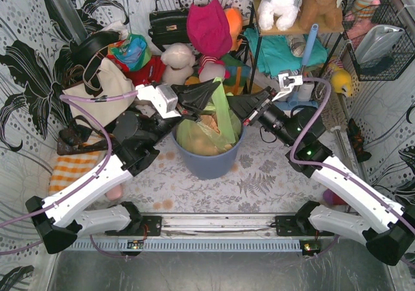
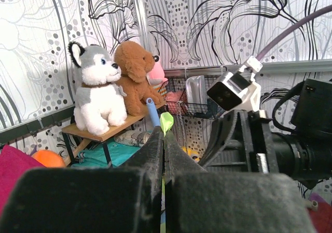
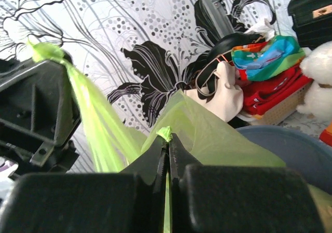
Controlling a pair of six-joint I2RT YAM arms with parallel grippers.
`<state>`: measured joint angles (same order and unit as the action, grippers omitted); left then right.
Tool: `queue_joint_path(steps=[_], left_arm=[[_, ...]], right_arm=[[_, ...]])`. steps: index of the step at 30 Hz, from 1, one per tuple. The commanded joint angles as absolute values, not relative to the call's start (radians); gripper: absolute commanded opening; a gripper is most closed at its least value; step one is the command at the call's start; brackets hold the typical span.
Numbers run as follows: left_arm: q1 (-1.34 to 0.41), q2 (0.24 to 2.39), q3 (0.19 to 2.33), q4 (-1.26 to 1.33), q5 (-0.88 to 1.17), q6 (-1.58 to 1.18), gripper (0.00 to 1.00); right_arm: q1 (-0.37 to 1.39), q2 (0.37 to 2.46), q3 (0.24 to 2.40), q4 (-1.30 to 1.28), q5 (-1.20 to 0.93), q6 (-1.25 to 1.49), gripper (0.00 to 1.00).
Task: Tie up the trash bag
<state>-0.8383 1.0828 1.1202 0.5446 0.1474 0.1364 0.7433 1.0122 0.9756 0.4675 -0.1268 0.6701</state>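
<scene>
The light-green trash bag [image 1: 209, 134] sits in the blue-grey bin [image 1: 207, 162], with brown paper showing through it. My left gripper [image 1: 214, 91] is shut on one stretched strip of the bag's rim above the bin. In the left wrist view a green tip [image 2: 166, 122] pokes out between its closed fingers [image 2: 153, 155]. My right gripper [image 1: 237, 107] is shut on another part of the rim just to the right. In the right wrist view the bag [image 3: 218, 134] fans out from its closed tips [image 3: 167, 139], and the left gripper [image 3: 37, 100] holds a taut green strip [image 3: 89, 113].
A cream tote bag with black straps [image 1: 104, 93] and soft toys [image 1: 178, 61] crowd the back left. A shelf with plush animals [image 1: 285, 2] and a wire basket [image 1: 382, 41] stand at the back right. An orange checked cloth [image 1: 71, 171] lies at left.
</scene>
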Motion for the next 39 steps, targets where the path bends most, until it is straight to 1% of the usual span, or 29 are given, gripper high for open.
queue_joint_path(steps=[1, 8, 15, 21, 24, 30, 39], left_arm=[[-0.831, 1.07, 1.114, 0.583, 0.109, 0.151, 0.0], [-0.828, 1.07, 1.117, 0.567, 0.08, 0.152, 0.0], [-0.825, 1.075, 1.119, 0.563, 0.054, 0.148, 0.0], [-0.824, 1.093, 1.135, 0.553, 0.057, 0.145, 0.0], [-0.824, 1.099, 1.141, 0.545, 0.06, 0.145, 0.0], [-0.823, 1.106, 1.147, 0.539, 0.058, 0.144, 0.0], [-0.822, 1.11, 1.152, 0.532, 0.073, 0.138, 0.0]], right_arm=[[0.753, 0.962, 0.928, 0.661, -0.207, 0.671, 0.0], [0.753, 0.938, 0.915, 0.66, -0.218, 0.659, 0.0], [0.754, 0.948, 0.93, 0.683, -0.302, 0.659, 0.0], [0.761, 0.983, 0.971, 0.612, -0.408, 0.649, 0.0], [0.785, 0.997, 1.002, 0.551, -0.415, 0.625, 0.0], [0.848, 1.004, 1.041, 0.444, -0.332, 0.566, 0.0], [0.999, 1.052, 1.168, 0.216, -0.057, 0.515, 0.0]])
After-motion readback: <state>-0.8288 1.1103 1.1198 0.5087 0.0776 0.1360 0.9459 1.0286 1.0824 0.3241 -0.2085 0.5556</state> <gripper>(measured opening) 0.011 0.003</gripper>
